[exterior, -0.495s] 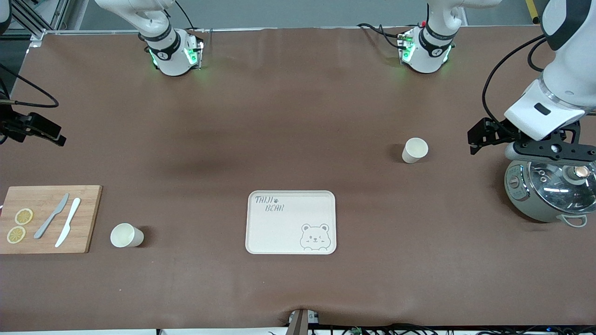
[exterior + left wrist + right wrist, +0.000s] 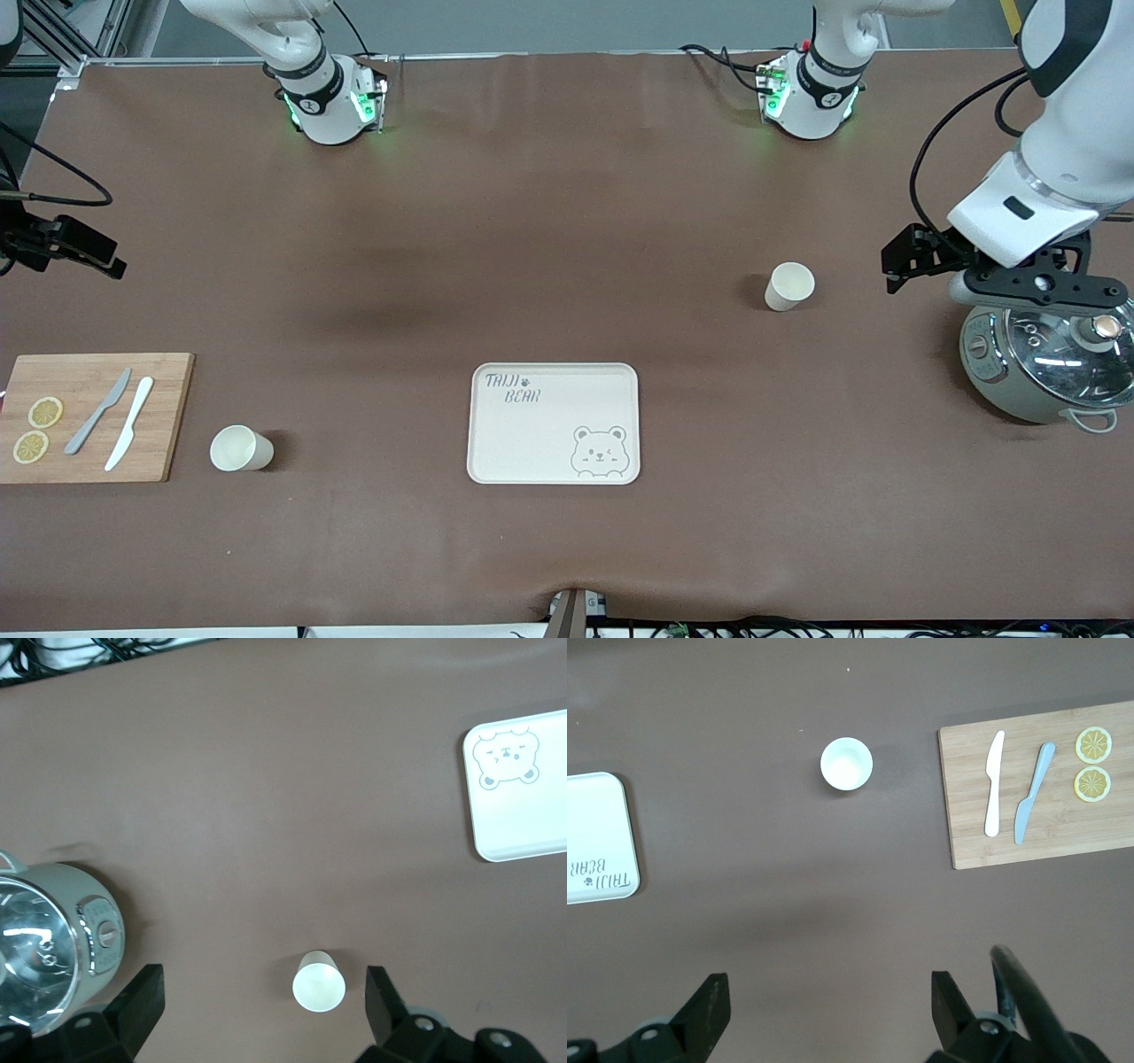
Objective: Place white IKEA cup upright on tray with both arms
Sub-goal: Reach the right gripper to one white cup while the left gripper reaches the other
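On the mat, well apart from the tray [image 2: 553, 424] toward each arm's end, two white cups [image 2: 789, 285] [image 2: 239, 448] stand untouched; left gripper [image 2: 974, 266], jaws apart, has crept cupward; right gripper [image 2: 62, 244] waits, jaws apart

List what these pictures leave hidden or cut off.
- Front view: right gripper mostly past the picture's edge.
- Front view: pot partly covered by the left gripper and its mount.
- Left wrist view: pot cut by the edge.
- Both wrist views: tray cut off.
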Robot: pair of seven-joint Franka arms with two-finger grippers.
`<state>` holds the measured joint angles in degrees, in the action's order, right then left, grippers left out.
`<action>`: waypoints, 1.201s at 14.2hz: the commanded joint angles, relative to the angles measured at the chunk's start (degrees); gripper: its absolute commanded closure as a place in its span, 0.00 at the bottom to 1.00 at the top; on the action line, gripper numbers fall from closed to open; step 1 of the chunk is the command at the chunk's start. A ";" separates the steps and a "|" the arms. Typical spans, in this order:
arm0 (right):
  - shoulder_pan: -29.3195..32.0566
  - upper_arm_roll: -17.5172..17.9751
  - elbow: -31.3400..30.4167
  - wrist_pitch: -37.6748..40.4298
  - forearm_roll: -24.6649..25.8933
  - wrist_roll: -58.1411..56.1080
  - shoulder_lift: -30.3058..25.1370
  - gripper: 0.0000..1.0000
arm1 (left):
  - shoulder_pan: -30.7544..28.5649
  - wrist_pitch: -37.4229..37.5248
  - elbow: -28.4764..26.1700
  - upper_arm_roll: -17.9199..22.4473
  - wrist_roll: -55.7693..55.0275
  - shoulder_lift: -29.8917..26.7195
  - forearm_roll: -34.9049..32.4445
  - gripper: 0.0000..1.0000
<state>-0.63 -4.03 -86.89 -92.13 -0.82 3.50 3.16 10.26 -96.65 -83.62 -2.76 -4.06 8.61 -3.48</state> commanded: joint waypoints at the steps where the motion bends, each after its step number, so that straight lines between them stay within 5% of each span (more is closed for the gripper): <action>1: 0.63 0.86 0.76 -0.85 0.46 0.54 1.14 0.00 | 2.04 -2.83 0.56 -0.40 -7.25 2.98 -1.36 0.00; 4: 0.45 0.95 1.29 -2.00 0.81 0.28 5.26 0.00 | 0.90 -8.08 -6.08 -1.02 -6.75 3.43 -0.31 0.00; 9: -1.03 1.22 1.37 -10.69 0.46 0.45 13.17 0.00 | 0.72 -38.83 -34.38 -1.02 -4.73 -0.17 1.37 0.00; 17: -1.83 1.39 1.29 -29.31 0.46 0.37 26.97 0.00 | -1.12 -49.51 -48.20 -1.28 -1.30 -1.22 1.37 0.00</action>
<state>-2.69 -2.83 -86.95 -118.48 -0.82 3.50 26.53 10.21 -143.99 -127.05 -3.22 -7.02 11.17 -3.03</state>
